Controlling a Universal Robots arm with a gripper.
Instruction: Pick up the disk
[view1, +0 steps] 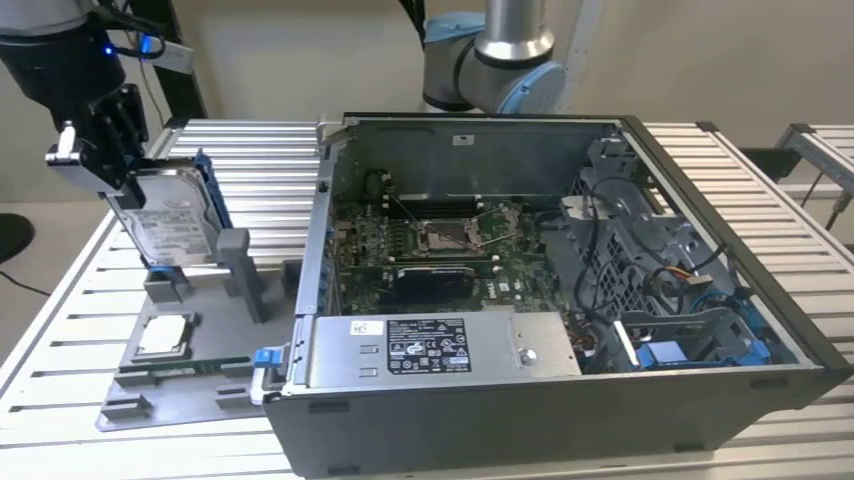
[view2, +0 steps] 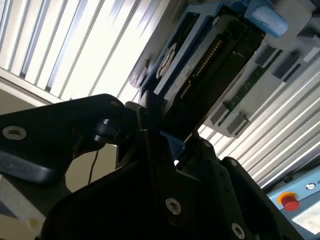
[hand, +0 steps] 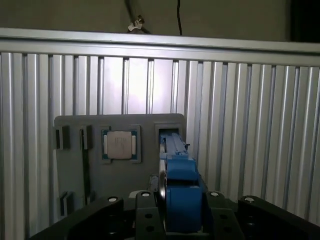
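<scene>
Bearing a white label, the blue-framed disk (view1: 168, 225) stands nearly upright.

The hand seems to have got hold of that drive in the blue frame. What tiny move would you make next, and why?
Probably a short straight lift. The hand is shut on the disk, which stands on edge, slightly tilted, its lower end at the grey holder on the fixture plate. Rising along the disk's own line should free it without scraping.
</scene>
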